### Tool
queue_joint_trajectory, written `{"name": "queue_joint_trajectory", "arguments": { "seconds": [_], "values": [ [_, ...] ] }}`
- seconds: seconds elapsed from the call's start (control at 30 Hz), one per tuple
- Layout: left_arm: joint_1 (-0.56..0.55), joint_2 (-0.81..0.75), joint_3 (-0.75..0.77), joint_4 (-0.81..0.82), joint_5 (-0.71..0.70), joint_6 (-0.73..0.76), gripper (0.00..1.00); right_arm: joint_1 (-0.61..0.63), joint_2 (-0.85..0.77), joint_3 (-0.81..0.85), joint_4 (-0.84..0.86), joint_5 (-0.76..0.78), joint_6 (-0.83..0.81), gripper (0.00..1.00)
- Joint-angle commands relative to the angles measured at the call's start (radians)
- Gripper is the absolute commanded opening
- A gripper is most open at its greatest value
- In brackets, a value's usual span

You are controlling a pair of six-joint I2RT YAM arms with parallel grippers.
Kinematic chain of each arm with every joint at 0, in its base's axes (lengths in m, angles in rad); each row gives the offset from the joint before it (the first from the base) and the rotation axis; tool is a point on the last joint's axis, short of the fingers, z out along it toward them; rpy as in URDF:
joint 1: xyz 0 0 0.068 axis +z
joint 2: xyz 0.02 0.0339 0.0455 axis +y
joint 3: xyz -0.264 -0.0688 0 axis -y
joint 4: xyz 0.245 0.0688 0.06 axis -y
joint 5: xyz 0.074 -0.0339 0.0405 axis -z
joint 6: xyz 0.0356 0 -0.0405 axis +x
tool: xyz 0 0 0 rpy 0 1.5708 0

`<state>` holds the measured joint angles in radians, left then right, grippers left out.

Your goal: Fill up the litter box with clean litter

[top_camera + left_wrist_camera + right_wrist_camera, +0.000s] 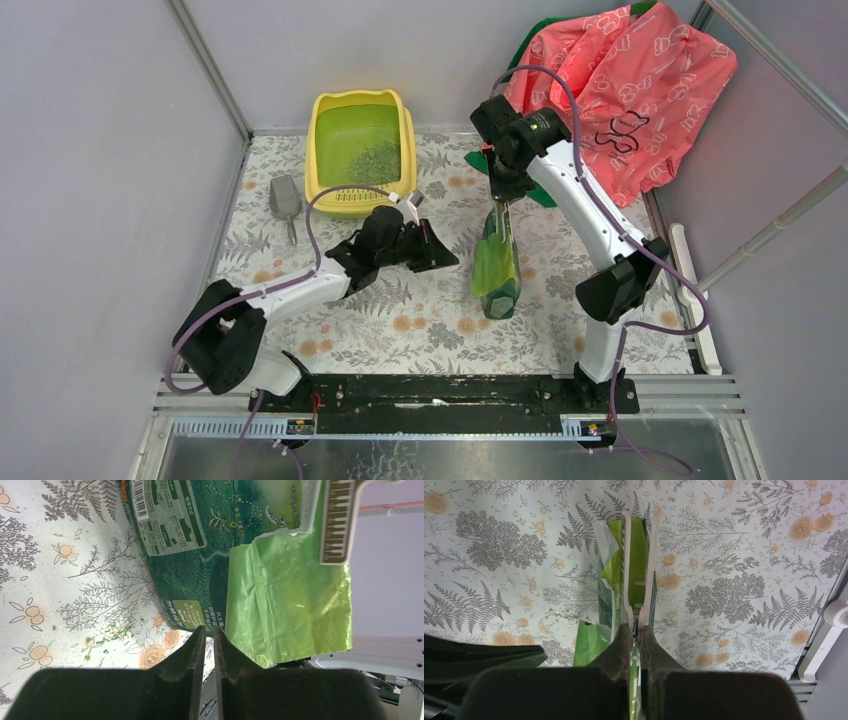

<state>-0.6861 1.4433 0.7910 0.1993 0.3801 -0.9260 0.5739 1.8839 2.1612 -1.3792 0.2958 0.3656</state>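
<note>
The right fingers (639,527) pinch the open clip around the green bag's top. The left fingers (209,630), nearly closed and empty, ought to help fold the bag's top and close the clip on it.

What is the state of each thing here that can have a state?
Litter box: partly filled, green floor partly bare.
Litter: small pile in the box, some spilled on the table.
Bag: upright, with the open clip around its top.
Scoop: lying on the table, left of the box.
Left gripper: nearly shut, empty.
Right gripper: shut on the bag clip.
</note>
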Motion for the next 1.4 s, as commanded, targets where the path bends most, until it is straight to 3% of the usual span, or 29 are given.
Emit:
{"name": "queue_joint_trajectory", "arguments": {
  "seconds": [0.0,0.23,0.93,1.37],
  "values": [
    [0.015,-0.075,0.006,-0.028,-0.026,0.05,0.18,-0.031,-0.047,-0.027,0.044,-0.037,-0.019,0.0],
    [0.016,-0.101,0.052,-0.083,-0.013,0.065,0.18,-0.045,-0.062,-0.08,0.081,-0.081,-0.026,0.0],
    [-0.041,0.09,0.156,0.0,0.017,0.029,0.17,-0.046,-0.104,-0.15,0.026,-0.12,-0.04,0.0],
    [-0.044,0.09,0.153,0.002,0.02,0.034,0.17,-0.046,-0.098,-0.219,0.062,-0.128,-0.045,0.0]
  ]
}}
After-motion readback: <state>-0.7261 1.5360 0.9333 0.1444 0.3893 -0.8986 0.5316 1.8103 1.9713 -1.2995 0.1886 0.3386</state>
